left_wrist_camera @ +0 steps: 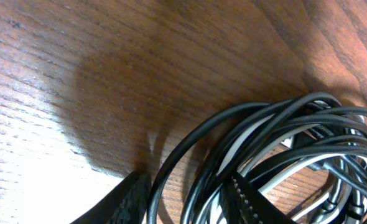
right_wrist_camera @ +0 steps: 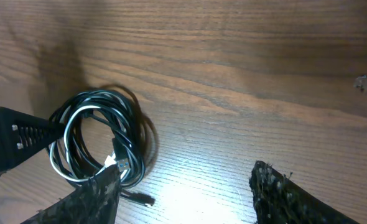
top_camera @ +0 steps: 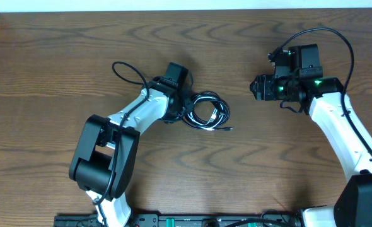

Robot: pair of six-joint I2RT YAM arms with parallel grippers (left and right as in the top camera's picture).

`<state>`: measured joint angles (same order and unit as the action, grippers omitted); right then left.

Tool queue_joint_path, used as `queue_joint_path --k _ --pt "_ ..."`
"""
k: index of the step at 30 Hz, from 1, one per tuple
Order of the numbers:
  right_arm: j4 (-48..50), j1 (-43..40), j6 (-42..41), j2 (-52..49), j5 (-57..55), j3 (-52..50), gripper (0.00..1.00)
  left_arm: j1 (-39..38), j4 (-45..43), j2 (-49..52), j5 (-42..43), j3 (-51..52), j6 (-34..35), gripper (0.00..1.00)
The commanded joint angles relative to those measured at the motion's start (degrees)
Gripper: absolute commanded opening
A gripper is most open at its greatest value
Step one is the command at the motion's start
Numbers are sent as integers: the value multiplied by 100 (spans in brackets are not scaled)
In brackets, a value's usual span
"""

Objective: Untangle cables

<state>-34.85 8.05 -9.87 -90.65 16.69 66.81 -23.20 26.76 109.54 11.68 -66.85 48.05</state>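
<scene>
The cables [top_camera: 206, 113] lie in one tangled coil on the wooden table, several black strands and one white strand. My left gripper [top_camera: 185, 112] is at the coil's left edge. In the left wrist view its fingers [left_wrist_camera: 190, 205] stand apart with several black cable strands [left_wrist_camera: 283, 137] between them. My right gripper [top_camera: 258, 87] is open and empty, to the right of the coil and apart from it. The right wrist view shows its partly open fingers [right_wrist_camera: 183, 199], the coil [right_wrist_camera: 102, 137], the white strand [right_wrist_camera: 78, 118], a USB plug [right_wrist_camera: 112, 163] and a small black plug [right_wrist_camera: 143, 199].
The thick black wire of the left arm [top_camera: 126, 69] loops over the table left of the coil. The right arm's own wire [top_camera: 331, 34] arcs above its wrist. A black rail [top_camera: 173, 221] runs along the table's front edge.
</scene>
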Motion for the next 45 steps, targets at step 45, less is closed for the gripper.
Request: queue_joint_path --k 45 --pt "1340 1185 737 -326 750 94 61 1071 -2616 -1515 5180 -94 1561 8"
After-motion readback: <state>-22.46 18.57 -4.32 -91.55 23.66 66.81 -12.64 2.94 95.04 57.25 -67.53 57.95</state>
